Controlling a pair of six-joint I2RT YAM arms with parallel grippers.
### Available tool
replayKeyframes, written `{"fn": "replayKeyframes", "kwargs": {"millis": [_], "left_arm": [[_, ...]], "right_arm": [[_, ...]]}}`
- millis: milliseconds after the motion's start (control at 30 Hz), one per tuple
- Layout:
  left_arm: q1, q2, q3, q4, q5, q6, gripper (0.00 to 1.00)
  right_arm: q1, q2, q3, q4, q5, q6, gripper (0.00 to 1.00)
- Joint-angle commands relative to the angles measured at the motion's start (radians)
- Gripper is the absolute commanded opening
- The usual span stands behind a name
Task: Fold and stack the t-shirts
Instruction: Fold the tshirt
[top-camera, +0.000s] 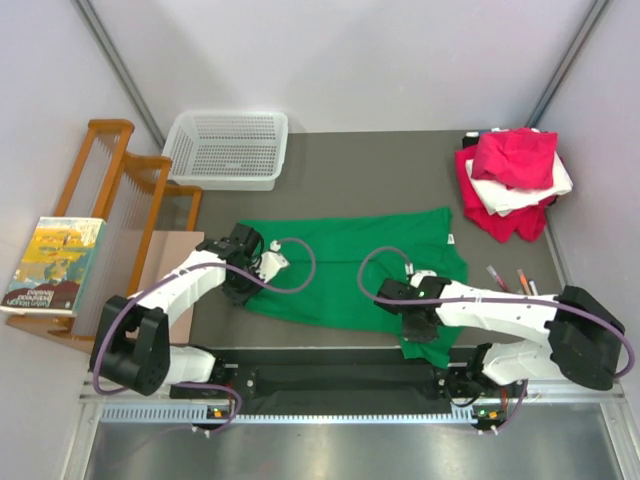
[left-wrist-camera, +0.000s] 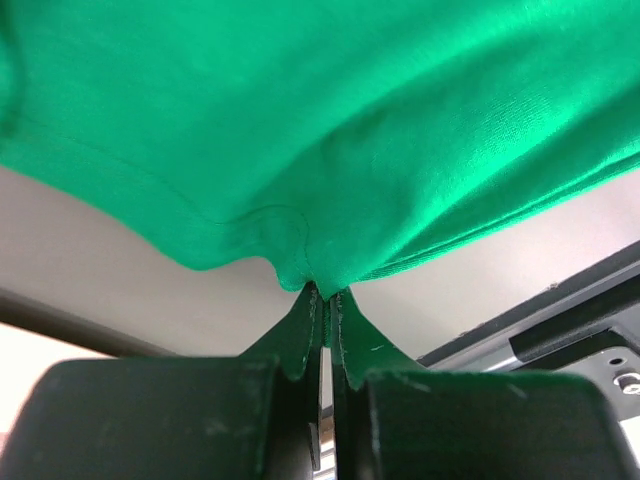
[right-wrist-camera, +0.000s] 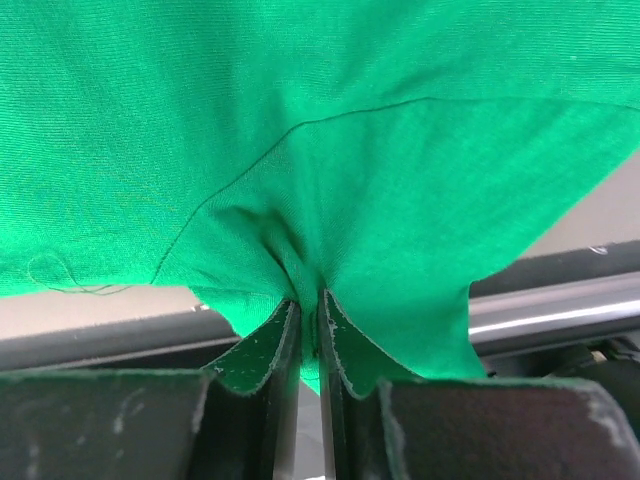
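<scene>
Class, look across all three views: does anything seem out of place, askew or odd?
Yes: the heap of magenta-pink, white and red cotton t-shirts at the far right sprawls rumpled and unfolded, no neat stack.

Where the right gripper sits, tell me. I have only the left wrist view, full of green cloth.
Observer: The right gripper is shut on the near edge of the green t-shirt, toward that shirt's right end. The shirt lies spread across the middle of the table.
Operator: Now report the other shirts and where they are.
Observer: They are piled at the table's far right: a magenta-pink t-shirt on top, a white t-shirt under it, a red t-shirt lowest.
</scene>
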Motion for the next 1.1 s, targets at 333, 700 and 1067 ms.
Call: {"fn": "replayKeyframes", "kwargs": {"millis": [333, 700, 1067], "left_arm": [[0.001, -0.077, 0.089, -0.095, -0.003, -0.01, 0.0], [0.001, -0.03, 0.142, -0.074, -0.023, -0.009, 0.0], [0.003, 0.079, 0.177, 0.019, -0.035, 0.004, 0.0]], "right_arm": [[-0.013, -0.168, 0.069, -0.164, -0.07, -0.038, 0.09], [-0.077, -0.081, 0.187, -0.138, 0.028, -0.121, 0.1], [-0.296, 0.028, 0.238, 0.007, 0.071, -0.301, 0.1]]}}
